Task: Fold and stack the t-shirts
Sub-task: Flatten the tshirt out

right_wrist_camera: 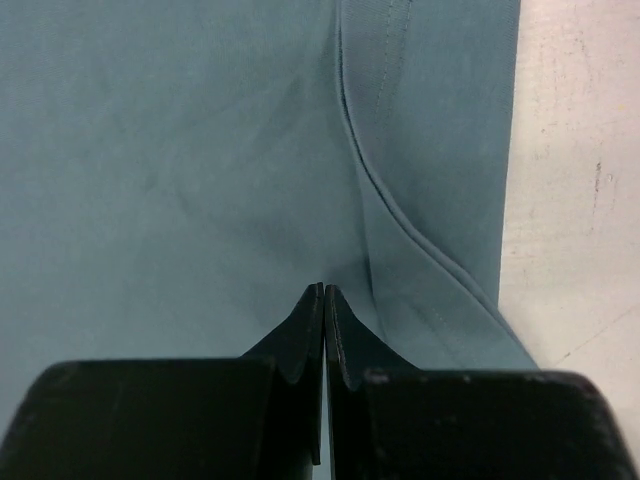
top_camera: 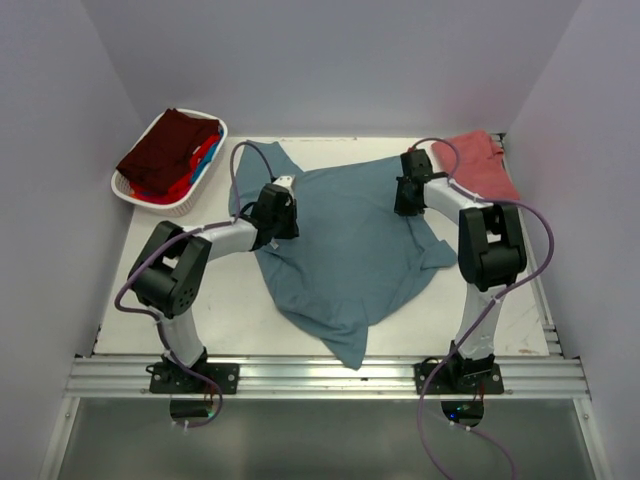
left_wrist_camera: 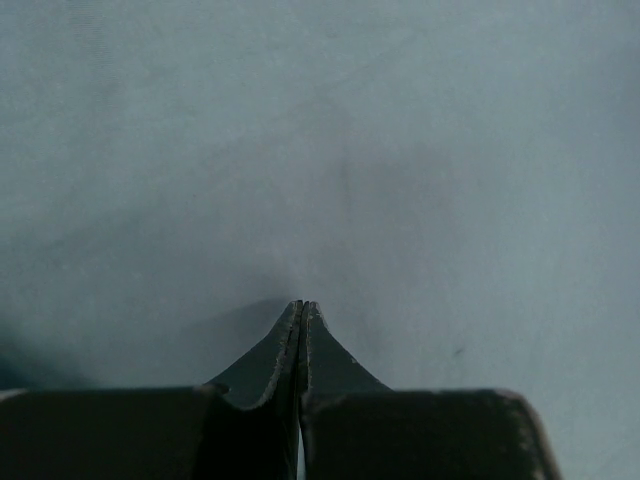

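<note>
A large teal-blue t-shirt (top_camera: 345, 250) lies spread across the middle of the table. My left gripper (top_camera: 286, 188) sits at its upper left part and my right gripper (top_camera: 404, 205) at its upper right part. In the left wrist view the left gripper (left_wrist_camera: 302, 303) is shut, its tips sunk in the teal cloth (left_wrist_camera: 400, 150), with faint creases running to them. The right gripper (right_wrist_camera: 323, 287) is shut the same way on the cloth (right_wrist_camera: 180, 150), just left of a stitched hem (right_wrist_camera: 400, 215). A salmon-red t-shirt (top_camera: 480, 160) lies at the back right.
A white oval basket (top_camera: 140, 195) stands at the back left, holding dark maroon (top_camera: 170, 145), bright blue and red shirts. Bare white table (right_wrist_camera: 580, 180) shows right of the hem. Grey walls close in the table on three sides.
</note>
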### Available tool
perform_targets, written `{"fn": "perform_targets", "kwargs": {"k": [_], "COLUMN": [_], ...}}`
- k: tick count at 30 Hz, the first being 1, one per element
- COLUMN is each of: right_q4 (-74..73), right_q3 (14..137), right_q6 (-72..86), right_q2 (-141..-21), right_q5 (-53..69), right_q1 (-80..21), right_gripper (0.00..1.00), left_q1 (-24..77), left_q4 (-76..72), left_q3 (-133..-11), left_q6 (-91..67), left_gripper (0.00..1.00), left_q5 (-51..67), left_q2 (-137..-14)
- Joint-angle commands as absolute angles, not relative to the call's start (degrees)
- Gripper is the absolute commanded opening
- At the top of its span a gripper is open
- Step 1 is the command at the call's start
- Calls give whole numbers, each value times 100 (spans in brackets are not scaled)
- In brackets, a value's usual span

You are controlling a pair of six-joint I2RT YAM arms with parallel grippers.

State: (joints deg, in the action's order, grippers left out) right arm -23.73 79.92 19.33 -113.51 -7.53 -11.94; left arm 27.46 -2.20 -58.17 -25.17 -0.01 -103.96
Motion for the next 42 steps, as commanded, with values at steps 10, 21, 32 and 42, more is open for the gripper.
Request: {"fn": "perform_targets", "kwargs": {"k": [10, 21, 32, 42], "right_q4": [-2865, -2971, -2647, -3172], "right_q3": [8692, 8772, 7903, 7445], "right_q6": [2136, 2180, 2172, 1968], "right_q2": [-11716, -11953, -10575, -10248], "right_q5": [-1731, -1582, -2778, -1624], "right_q1": [-1081, -993, -1072, -1090], "right_gripper": [0, 0, 0, 26], "left_q1": [2742, 2848, 2848, 2839], "left_q4": [-238, -18, 202, 255], "left_q3": [-5098, -4456, -4588, -4808], "left_q6": [-2654, -2567, -2364, -2364], "left_gripper": [0, 0, 0, 0], "left_q5": [-562, -1045, -1124, -1107], "left_q2": [-10047, -9589, -9281, -9176]}}
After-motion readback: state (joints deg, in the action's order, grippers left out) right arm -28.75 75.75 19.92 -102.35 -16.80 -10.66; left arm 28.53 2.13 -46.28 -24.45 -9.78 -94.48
